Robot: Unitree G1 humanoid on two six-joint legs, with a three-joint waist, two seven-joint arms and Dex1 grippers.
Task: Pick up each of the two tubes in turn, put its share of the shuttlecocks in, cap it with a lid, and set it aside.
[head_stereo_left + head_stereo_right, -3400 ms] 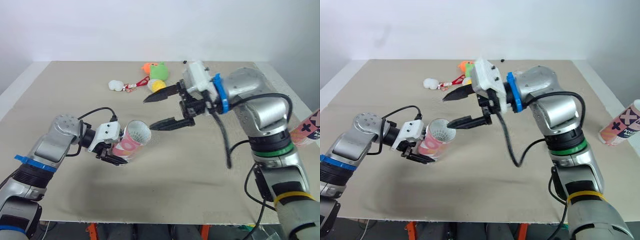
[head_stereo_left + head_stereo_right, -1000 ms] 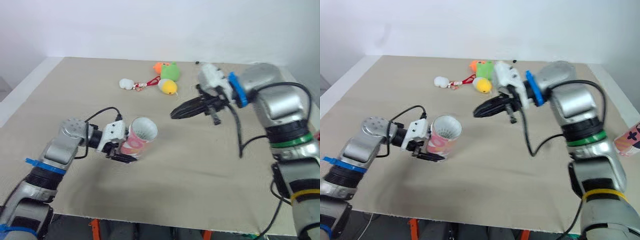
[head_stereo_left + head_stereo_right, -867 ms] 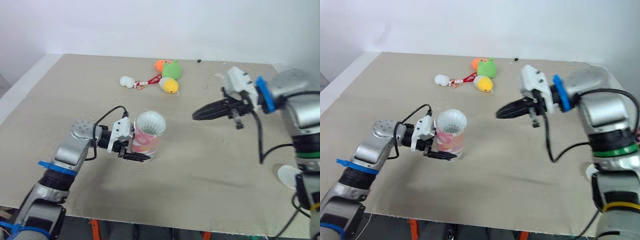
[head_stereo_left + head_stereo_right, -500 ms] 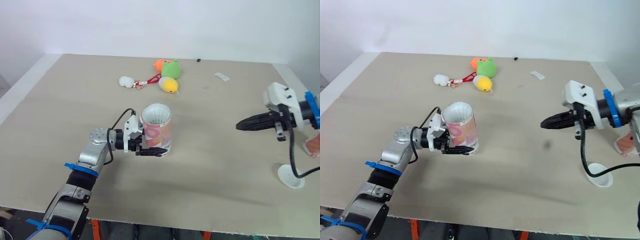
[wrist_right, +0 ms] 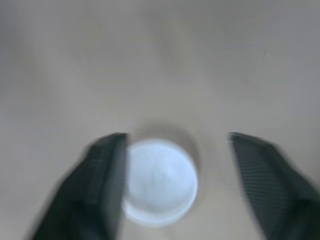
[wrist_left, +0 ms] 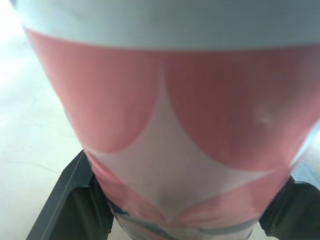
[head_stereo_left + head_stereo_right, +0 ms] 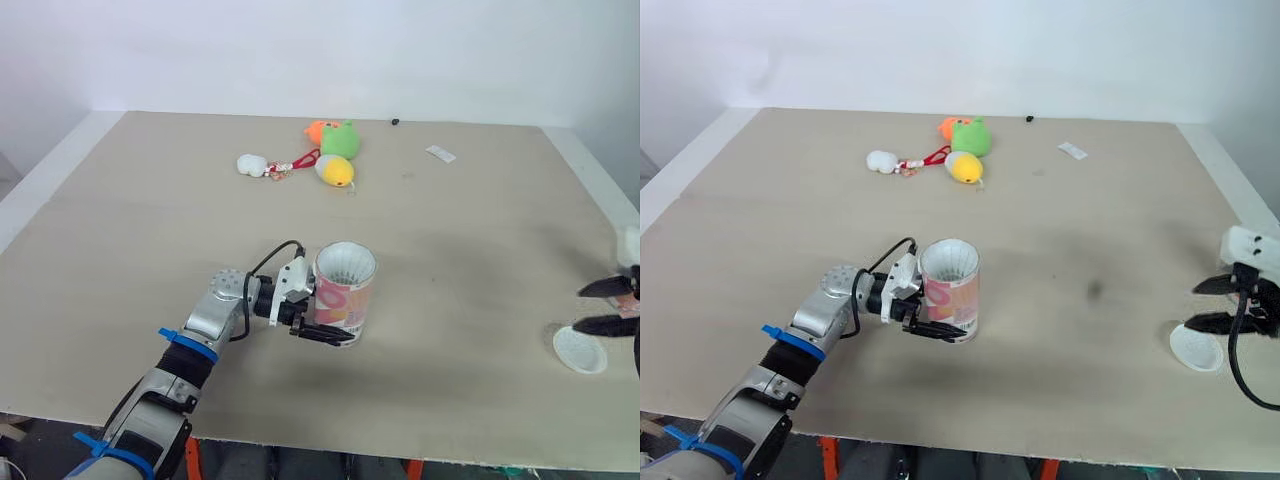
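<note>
Pink-and-white, the patterned cardboard tube (image 7: 343,300) stood upright near the middle of the beige surface (image 7: 150,220), towards its near edge, with its mouth open and something white and ribbed showing inside. How many shuttlecocks it held I could not tell. The left pincer (image 7: 330,326) pinched the tube low on its wall, one black finger on each side.

Well to the right, close to the surface's right edge, lay the flat round white plastic lid (image 7: 1196,348). The right pincer (image 7: 1210,303) hovered just over it, fingers spread wide to either side and touching nothing.

The lid looked like the weak link. Thin and lying flat, it offered little to bite on. A descent slightly off centre would likely shove it sideways, and the edge lay near enough for it to slide off. A pinch on the rim alone might tilt it.

The tube's low grasp brought its own risk: pressing the cap onto the top could lever the tube over.

Far off, a cluster of small plush toys (image 7: 338,140) was out of harm's way.
</note>
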